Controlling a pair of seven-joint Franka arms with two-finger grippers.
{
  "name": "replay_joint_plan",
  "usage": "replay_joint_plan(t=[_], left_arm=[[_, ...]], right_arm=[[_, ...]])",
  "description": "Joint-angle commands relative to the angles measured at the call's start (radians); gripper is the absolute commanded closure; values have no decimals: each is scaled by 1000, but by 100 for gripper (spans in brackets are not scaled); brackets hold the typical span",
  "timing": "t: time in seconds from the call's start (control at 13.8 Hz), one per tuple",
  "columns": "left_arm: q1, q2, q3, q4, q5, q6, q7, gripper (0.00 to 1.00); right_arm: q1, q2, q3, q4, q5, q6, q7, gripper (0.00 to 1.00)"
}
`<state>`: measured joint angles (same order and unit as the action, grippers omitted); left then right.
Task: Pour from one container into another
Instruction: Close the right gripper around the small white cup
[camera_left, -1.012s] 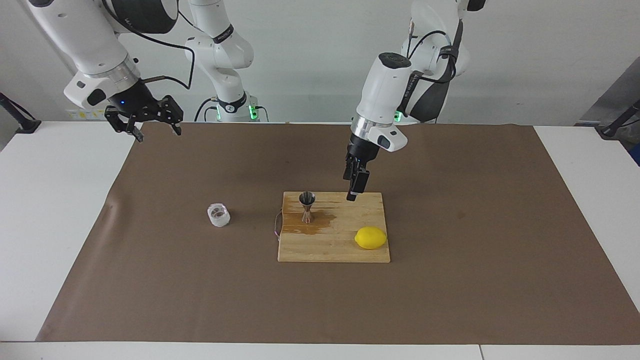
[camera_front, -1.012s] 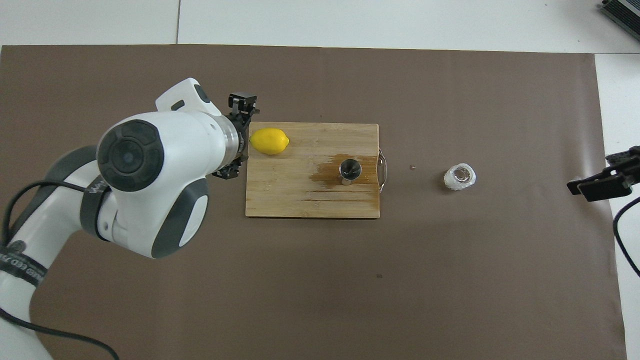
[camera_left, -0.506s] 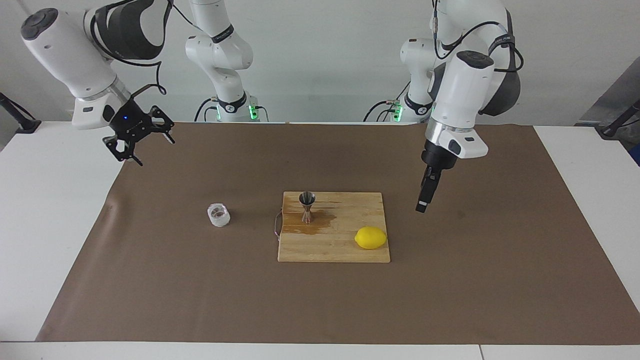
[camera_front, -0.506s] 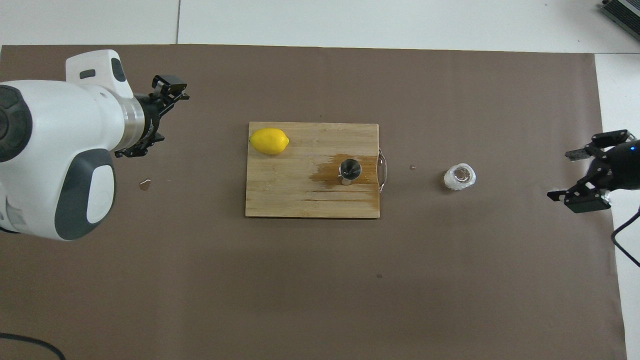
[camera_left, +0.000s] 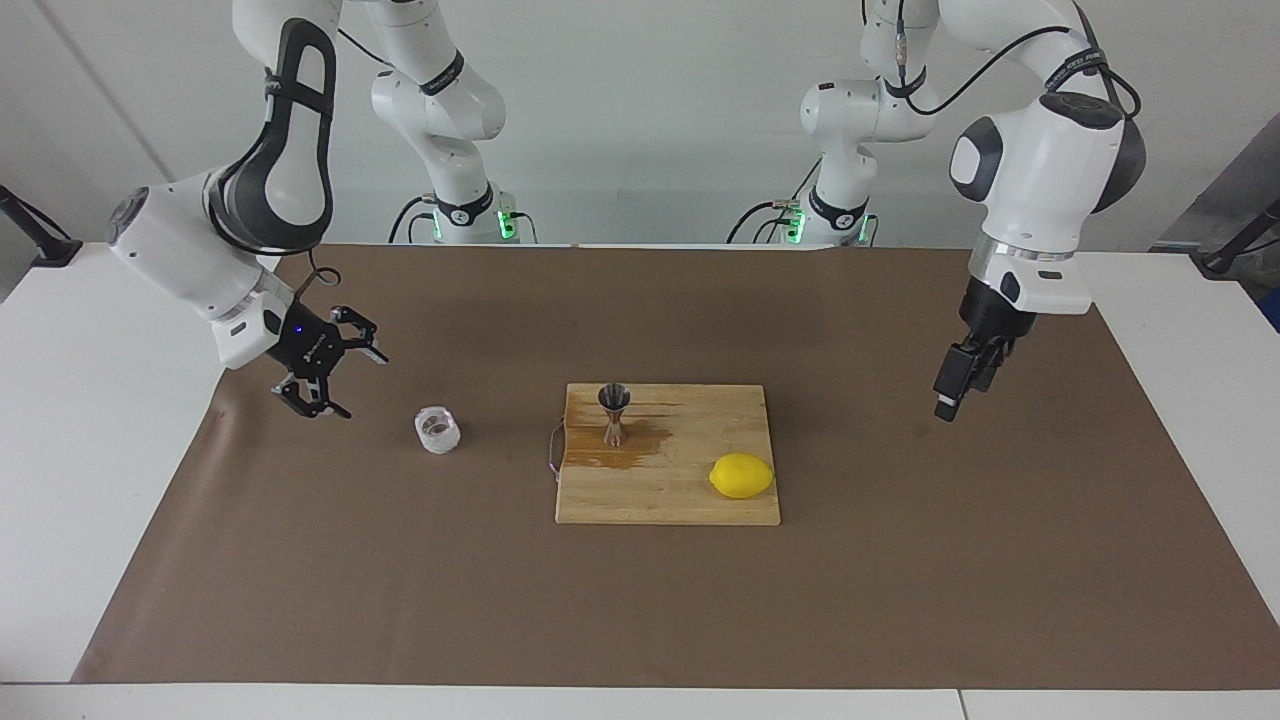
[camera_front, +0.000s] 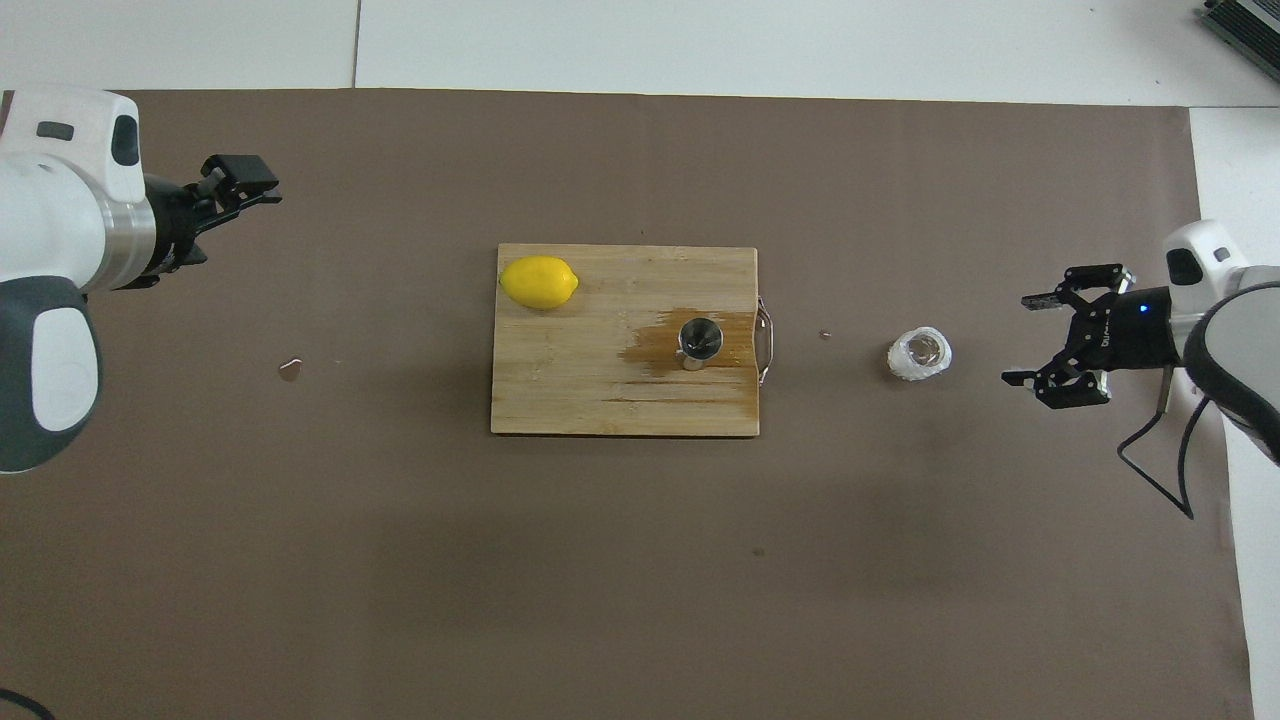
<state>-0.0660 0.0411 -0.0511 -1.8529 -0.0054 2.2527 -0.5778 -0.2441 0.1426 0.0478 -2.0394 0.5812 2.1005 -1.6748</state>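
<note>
- Squat clear faceted glass cup (camera_left: 437, 430) (camera_front: 920, 354): I see it upright on the brown paper, toward the right arm's end.
- Right gripper (camera_left: 330, 372) (camera_front: 1058, 337): fingers spread, empty, low near the cup, apart from it.
- Silver hourglass steel jigger (camera_left: 614, 413) (camera_front: 699, 342): upright on the wet wooden cutting board (camera_left: 700, 500) (camera_front: 590, 400), with a yellow lemon (camera_left: 741, 475) (camera_front: 539, 282).
- Left gripper (camera_left: 953, 390) (camera_front: 228, 181): over bare paper; its fingers are spread.

A brown paper sheet (camera_left: 400, 560) is covering the white desk (camera_left: 90, 400). Lying on it: a wooden cutting board (camera_left: 680, 500) at frame centre and a glass cup (camera_left: 437, 430) at centre-left.
</note>
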Motion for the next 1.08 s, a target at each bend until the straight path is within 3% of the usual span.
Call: replay_joint_plan(t=[0.0,0.22,0.65,0.8,1.01], left_arm=[[26,-44,0,6,15,-111,290,0],[26,-85,23,23,13,-223,568,0],[43,-139,8,147,15,-531,609,0],[69,-151,-12,176,8,-591,609,0],[83,-184,-15,179,7,-624,610,0]], right_arm=[[20,23,6,-44,93,76,-69,0],[68,37,4,-87,184,139,-109,0],[66,156,6,-101,330,194,-295,0],[86,178,6,-101,426,219,-384,0],[91,178,6,-100,427,207,-392,0]])
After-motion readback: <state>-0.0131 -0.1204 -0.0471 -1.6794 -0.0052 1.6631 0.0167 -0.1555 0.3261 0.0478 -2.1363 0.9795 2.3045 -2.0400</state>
